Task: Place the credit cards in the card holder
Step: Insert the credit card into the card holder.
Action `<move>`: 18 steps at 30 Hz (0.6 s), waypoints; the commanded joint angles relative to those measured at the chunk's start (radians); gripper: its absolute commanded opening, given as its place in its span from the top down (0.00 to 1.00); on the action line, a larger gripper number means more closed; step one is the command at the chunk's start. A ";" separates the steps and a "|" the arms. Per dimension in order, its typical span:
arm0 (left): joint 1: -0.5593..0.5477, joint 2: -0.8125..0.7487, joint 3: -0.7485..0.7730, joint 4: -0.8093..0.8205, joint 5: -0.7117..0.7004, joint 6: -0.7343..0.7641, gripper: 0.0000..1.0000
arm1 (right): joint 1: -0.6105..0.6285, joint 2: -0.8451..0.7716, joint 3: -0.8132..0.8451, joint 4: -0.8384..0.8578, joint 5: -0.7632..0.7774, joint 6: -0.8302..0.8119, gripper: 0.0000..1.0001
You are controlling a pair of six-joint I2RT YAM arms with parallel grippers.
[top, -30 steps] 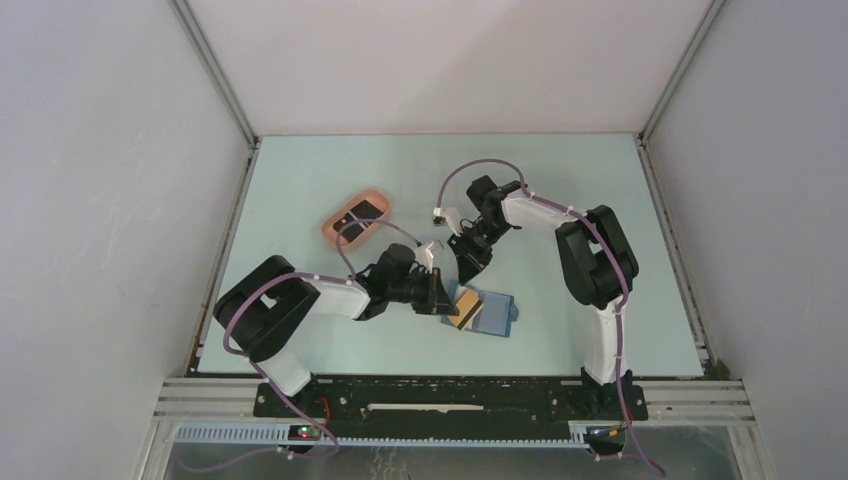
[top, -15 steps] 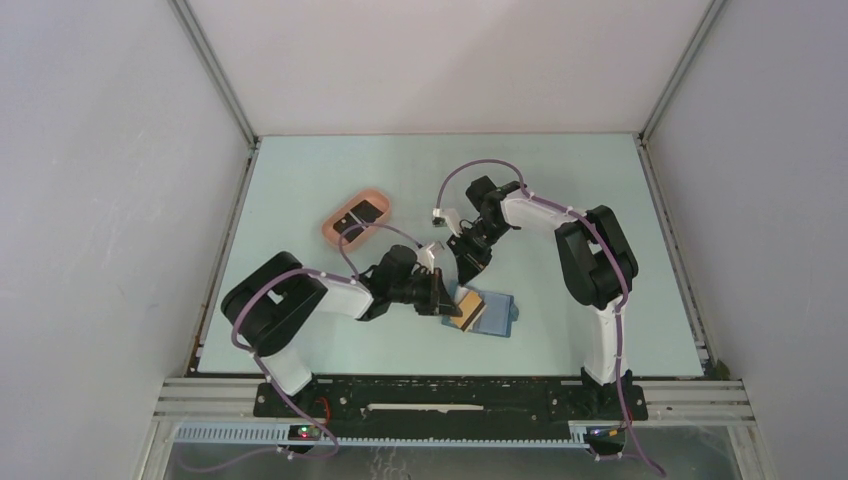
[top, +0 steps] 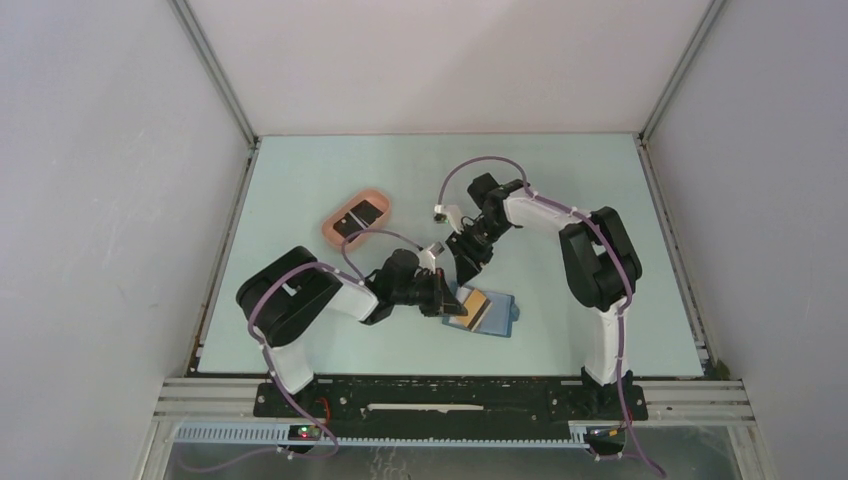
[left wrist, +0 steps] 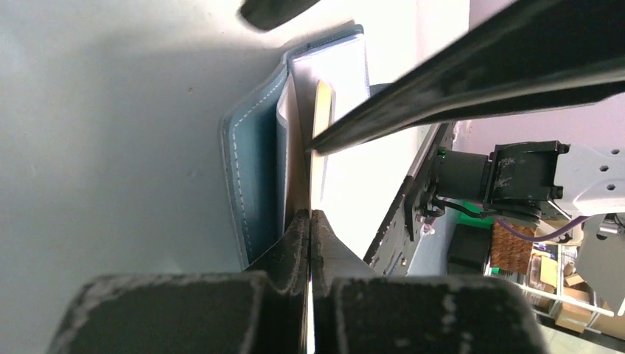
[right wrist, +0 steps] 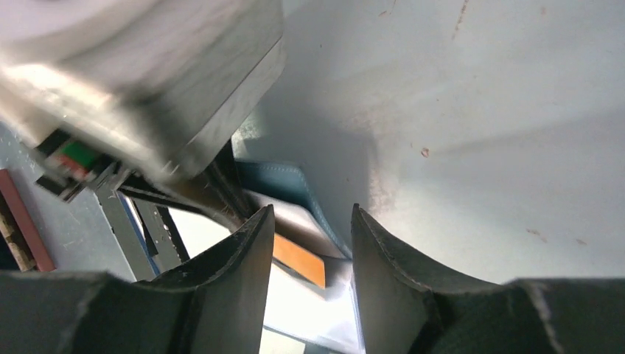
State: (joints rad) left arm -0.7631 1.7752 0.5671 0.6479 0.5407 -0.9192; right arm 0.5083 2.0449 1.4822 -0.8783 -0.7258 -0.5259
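The blue card holder lies open on the table in front of both arms. An orange-tan credit card rests in it, its thin edge standing beside the inner pockets. My left gripper is shut on the orange-tan card. My right gripper hovers just above with its jaws open; the orange card shows below the gap, free of the fingers. Two black credit cards lie in the pink tray.
The pink oval tray sits behind and left of the left arm, near the left wall rail. Both wrists crowd closely over the card holder. The right arm's purple cable loops above the table's middle.
My right gripper's jaws have opened and let go of the orange card. The left gripper stays shut.
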 commanded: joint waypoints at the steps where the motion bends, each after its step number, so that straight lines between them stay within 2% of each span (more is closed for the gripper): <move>1: -0.009 0.028 -0.032 0.069 -0.033 -0.031 1.00 | -0.045 -0.139 -0.012 0.027 0.030 -0.002 0.48; 7: -0.011 0.040 -0.043 0.100 -0.041 -0.048 1.00 | -0.099 -0.310 -0.129 0.062 0.059 -0.061 0.50; 11: -0.014 0.043 -0.058 0.135 -0.051 -0.064 1.00 | -0.105 -0.517 -0.278 0.116 -0.008 -0.216 0.58; 13: -0.016 0.044 -0.068 0.154 -0.055 -0.075 1.00 | -0.104 -0.644 -0.402 0.154 -0.068 -0.357 0.58; 15: -0.018 0.047 -0.077 0.174 -0.059 -0.085 1.00 | -0.107 -0.755 -0.546 0.121 -0.136 -0.643 0.58; 16: -0.019 0.049 -0.080 0.184 -0.060 -0.090 1.00 | -0.109 -0.801 -0.606 0.107 -0.146 -0.793 0.57; 18: -0.023 0.053 -0.083 0.198 -0.065 -0.100 1.00 | -0.115 -0.861 -0.688 0.112 -0.119 -0.948 0.54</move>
State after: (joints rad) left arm -0.7723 1.8091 0.5095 0.8005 0.5072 -0.9993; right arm 0.3962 1.2793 0.9421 -0.7559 -0.7929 -0.9909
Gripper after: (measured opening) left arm 0.006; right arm 0.435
